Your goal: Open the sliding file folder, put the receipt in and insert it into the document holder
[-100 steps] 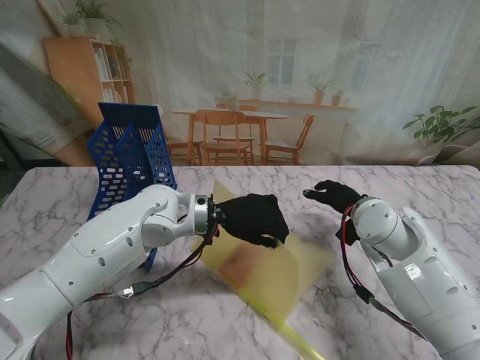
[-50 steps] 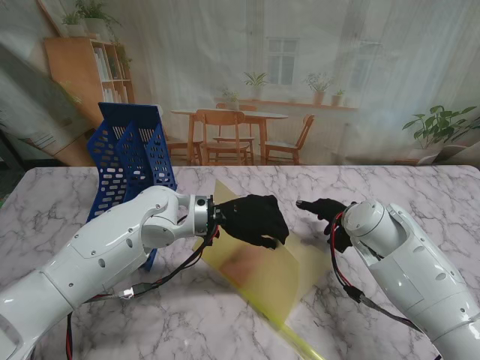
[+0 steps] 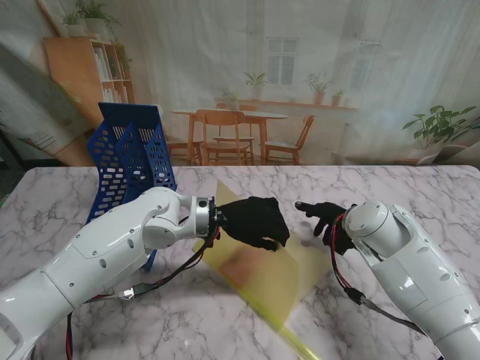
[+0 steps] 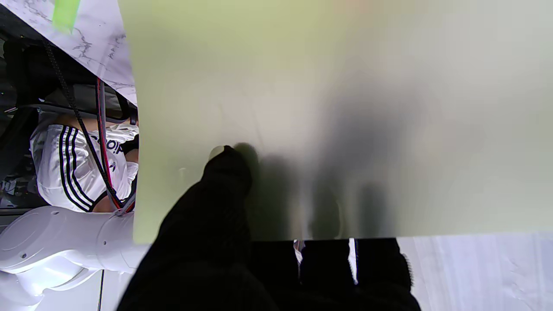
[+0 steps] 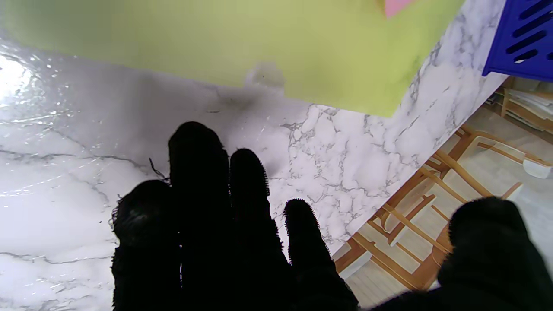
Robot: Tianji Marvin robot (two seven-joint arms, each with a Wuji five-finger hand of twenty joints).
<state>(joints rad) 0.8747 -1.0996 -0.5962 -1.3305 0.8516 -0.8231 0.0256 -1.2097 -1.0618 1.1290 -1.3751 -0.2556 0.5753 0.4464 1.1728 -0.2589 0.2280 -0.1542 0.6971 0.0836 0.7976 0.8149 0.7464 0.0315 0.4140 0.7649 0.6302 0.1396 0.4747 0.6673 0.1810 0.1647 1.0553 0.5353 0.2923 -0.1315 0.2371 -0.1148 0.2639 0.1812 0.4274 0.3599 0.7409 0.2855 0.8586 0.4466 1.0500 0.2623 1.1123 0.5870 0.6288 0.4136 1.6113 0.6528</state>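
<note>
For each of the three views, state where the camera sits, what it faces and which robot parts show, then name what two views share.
Stand view: above the shoulders, looking down at the marble table; both arms show, left hand gripping the yellow folder, right hand open beside it.
Left wrist: along the fingers pinching the folder.
Right wrist: along spread fingers toward the folder's edge and the blue document holder.
Shared: the folder appears in all three.

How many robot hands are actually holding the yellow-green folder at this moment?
1. The black-gloved left robot hand pinches the translucent yellow-green plastic folder at its far edge. The black-gloved right robot hand hangs open beside it, above the marble table, not touching the folder.
</note>
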